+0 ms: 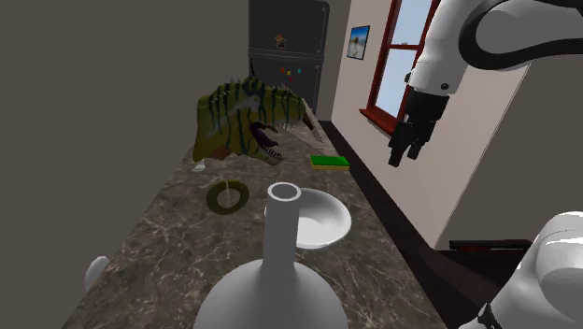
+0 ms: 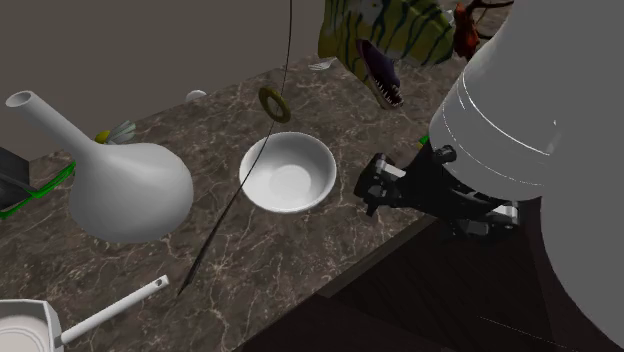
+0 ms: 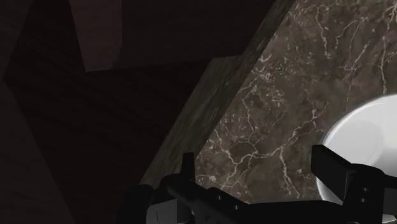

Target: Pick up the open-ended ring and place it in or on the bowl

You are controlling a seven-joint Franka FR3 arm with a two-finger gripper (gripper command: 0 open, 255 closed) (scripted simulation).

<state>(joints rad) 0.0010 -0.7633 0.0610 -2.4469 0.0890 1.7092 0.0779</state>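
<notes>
Olive ring (image 1: 227,196) is lying flat on marble counter (image 1: 168,252), at ten o'clock from white bowl (image 1: 327,222) in the shoulder view. Gripper (image 1: 402,159) is hanging at two o'clock from bowl, fingers spread, gripping nothing.

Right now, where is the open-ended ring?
In the shoulder view the olive ring lies on the marble counter, left of the white bowl and nearer the camera than the dinosaur, touching neither.
</notes>
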